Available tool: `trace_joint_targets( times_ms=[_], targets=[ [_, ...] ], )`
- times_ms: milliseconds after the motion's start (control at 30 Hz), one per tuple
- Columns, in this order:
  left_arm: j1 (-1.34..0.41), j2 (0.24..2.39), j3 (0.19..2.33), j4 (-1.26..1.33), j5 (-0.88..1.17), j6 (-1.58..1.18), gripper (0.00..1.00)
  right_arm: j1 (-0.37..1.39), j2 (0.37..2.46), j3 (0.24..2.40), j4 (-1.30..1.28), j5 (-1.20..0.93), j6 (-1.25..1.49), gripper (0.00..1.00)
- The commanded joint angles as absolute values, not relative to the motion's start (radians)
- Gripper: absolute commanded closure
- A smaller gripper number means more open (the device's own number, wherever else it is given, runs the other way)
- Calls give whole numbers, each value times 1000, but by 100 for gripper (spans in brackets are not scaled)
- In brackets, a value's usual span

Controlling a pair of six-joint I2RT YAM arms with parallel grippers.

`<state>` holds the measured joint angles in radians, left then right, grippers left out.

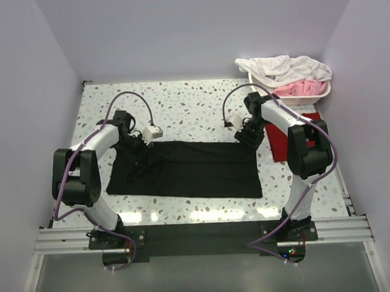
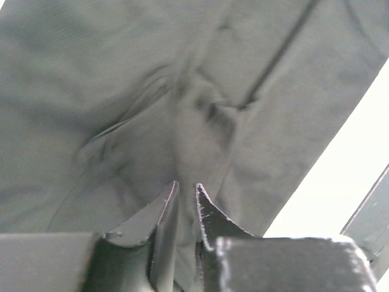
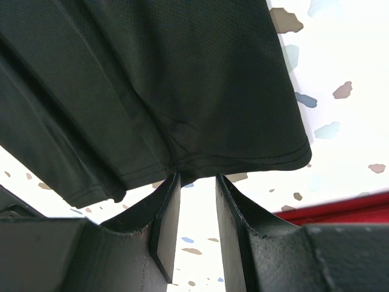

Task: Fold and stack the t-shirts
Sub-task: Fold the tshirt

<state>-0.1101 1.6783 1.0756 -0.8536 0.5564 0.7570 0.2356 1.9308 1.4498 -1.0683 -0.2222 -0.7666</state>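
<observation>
Left wrist view: our left gripper (image 2: 185, 193) stands almost closed, with the black t-shirt (image 2: 152, 91) puckering into a pinch between its jaws. Our right gripper (image 3: 197, 179) is partly open, the hem at its tips, seemingly ungripped. The shirt lies spread on the table (image 1: 180, 101) between the arms. It looks light and limp, so we judge hem-corner grips best.

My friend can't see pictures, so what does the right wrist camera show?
A black t-shirt fills most of the view, its hem right at the tips of the right gripper, whose two dark fingers stand apart. White speckled table shows around it, and a red strip at lower right.
</observation>
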Motion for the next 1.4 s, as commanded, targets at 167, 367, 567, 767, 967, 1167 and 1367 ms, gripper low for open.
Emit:
trace_joint_targets(
  times_ms=[167,367,567,767,967,1167,1367],
  targets=[
    [0,1810,1192,-860,577,672,69,236,1914,1440,-1063,-224,-767,67],
    [0,1851,1184,-864,592,673,67,236,1914,1437,-1058,-219,-767,67],
    [-12,1835,1169,-865,603,684,80,236,1917,1436,-1054,-219,-762,67],
    [-57,1735,1140,-873,623,729,100,236,1919,1440,-1055,-219,-762,67],
    [-139,1680,1077,-876,603,773,100,238,1927,1450,-1055,-221,-759,67],
    [-230,1611,999,-859,517,821,83,236,1928,1453,-1060,-219,-765,67],
    [-265,1523,966,-902,482,913,72,238,1934,1466,-1065,-222,-764,67]
  ],
)
